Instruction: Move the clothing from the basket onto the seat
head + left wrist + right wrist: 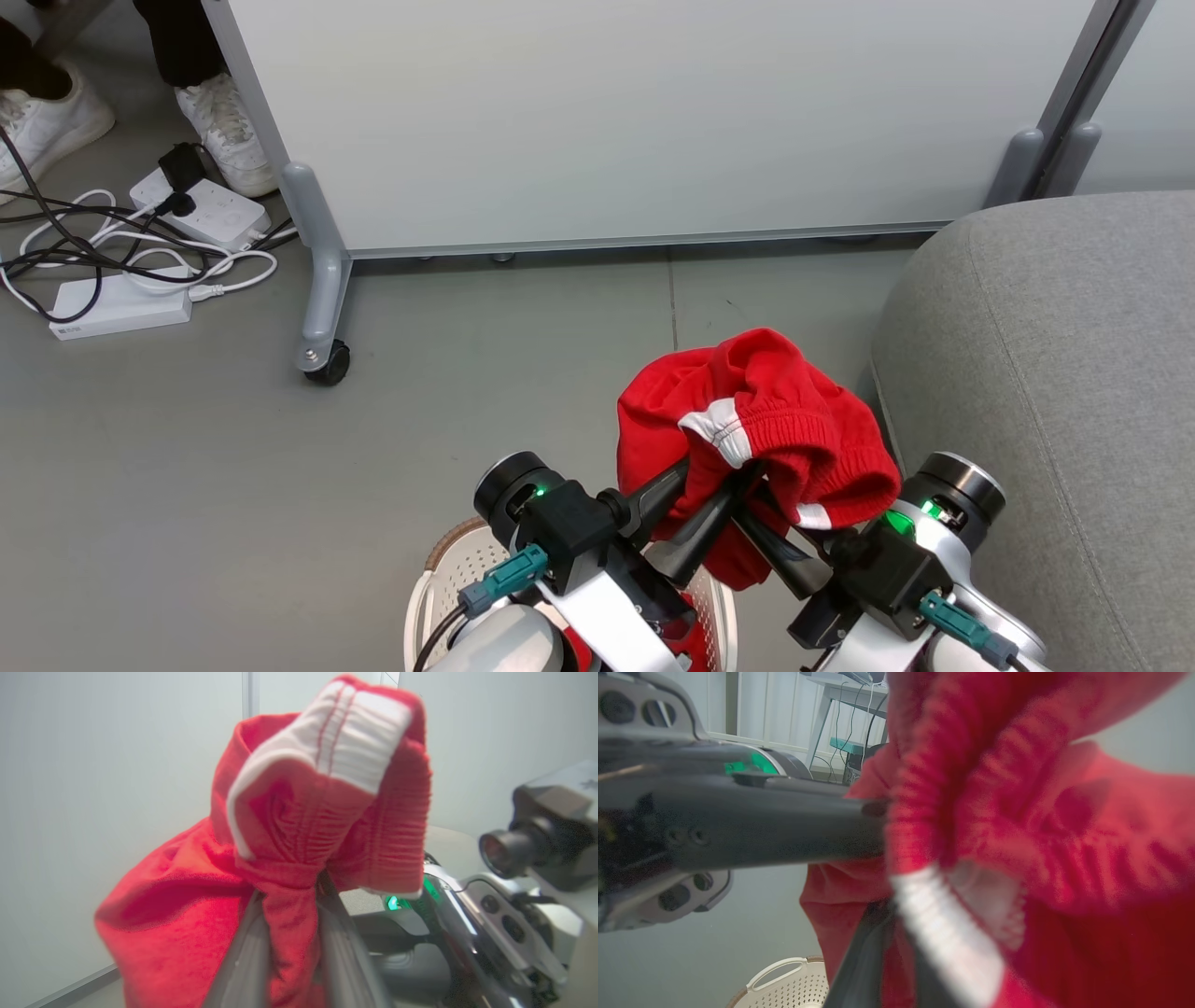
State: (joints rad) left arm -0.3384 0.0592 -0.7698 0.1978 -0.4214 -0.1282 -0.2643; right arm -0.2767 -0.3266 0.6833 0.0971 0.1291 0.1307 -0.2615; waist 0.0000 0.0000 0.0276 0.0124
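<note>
Because the red clothing [766, 411] must clear the basket [439, 579] rim to reach the grey seat [1046, 355] on my right, I hold it bunched in the air above the basket. My left gripper [719, 474] pinches a fold between nearly closed jaws, and my right gripper [764, 518] is closed on cloth beside it. More red shows inside the basket; whether another garment, I cannot tell.

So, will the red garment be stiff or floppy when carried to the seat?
Probably floppy: the red garment droops in soft folds. It seems light, since a narrow pinch in the left gripper holds it up. A loose end hangs down, so it may snag.
</note>
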